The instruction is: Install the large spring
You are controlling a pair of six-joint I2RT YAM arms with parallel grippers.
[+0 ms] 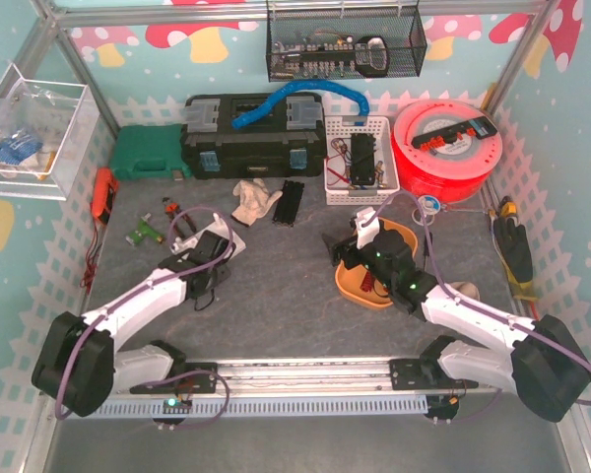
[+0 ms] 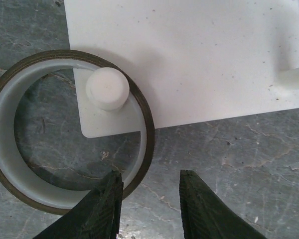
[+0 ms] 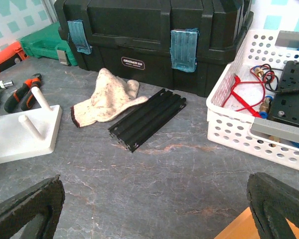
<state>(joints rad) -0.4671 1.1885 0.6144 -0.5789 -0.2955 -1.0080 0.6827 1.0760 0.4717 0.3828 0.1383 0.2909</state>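
In the left wrist view a large ring point(image 2: 5, 164), dark outside and white inside, lies flat on the grey table. It encircles a short white peg point(image 2: 107, 88) at the corner of a white base plate point(image 2: 189, 55). My left gripper point(image 2: 150, 199) is open and empty; its left finger overlaps the ring's near right rim. In the top view it point(image 1: 215, 251) hangs over the plate. My right gripper point(image 3: 154, 209) is wide open and empty, near an orange bowl point(image 1: 358, 287). The plate with two pegs also shows in the right wrist view point(image 3: 20, 137).
A black toolbox point(image 1: 251, 133) and a green case point(image 1: 148, 153) stand at the back. A white basket point(image 1: 360, 158) and a red spool point(image 1: 448, 148) stand at the back right. A cloth glove point(image 1: 254, 202) and a black extrusion bar point(image 1: 293, 202) lie mid-table.
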